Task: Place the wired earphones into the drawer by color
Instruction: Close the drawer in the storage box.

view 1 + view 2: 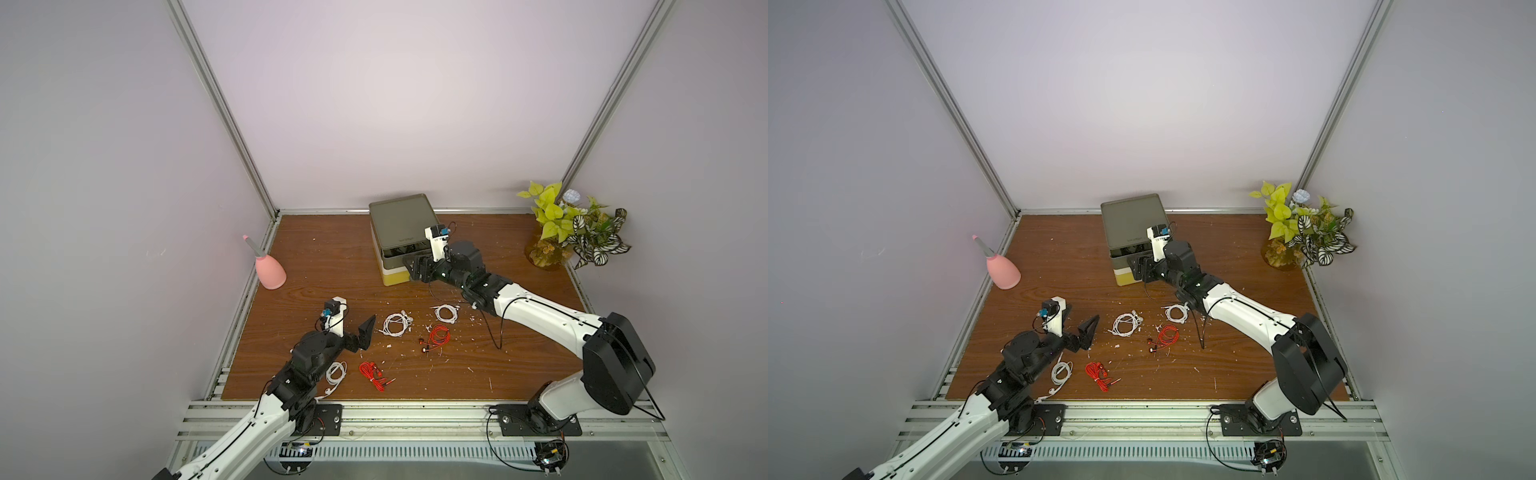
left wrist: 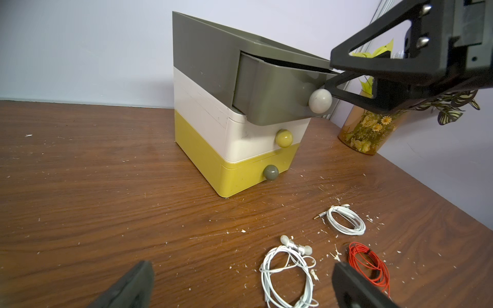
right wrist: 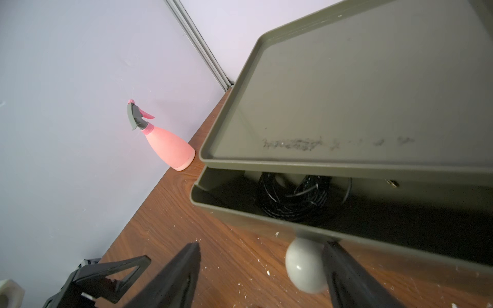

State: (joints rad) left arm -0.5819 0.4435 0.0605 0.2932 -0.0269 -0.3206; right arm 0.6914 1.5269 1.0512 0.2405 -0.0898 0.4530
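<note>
The drawer box point(image 1: 405, 239), upper centre of the top views, has its olive top drawer point(image 3: 346, 213) pulled out holding black earphones point(image 3: 290, 198), the right pincer point(image 3: 262, 269) spread wide, one finger touching its white knob point(image 3: 305, 266), while the left pincer point(image 2: 240, 282) gapes above white earphones point(image 2: 288, 274) on the surface point(image 1: 316, 266).

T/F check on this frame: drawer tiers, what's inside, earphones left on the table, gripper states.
1. The olive-grey top tier of the drawer is pulled open. True.
2. Red earphones lie inside it. False: the black earphones do.
3. Three white earphones and two red earphones lie on the table. True.
4. The right gripper is clamped on the white knob. False: jaws open, one finger beside the knob.
5. The left gripper holds a white bundle. False: open, empty.
</note>
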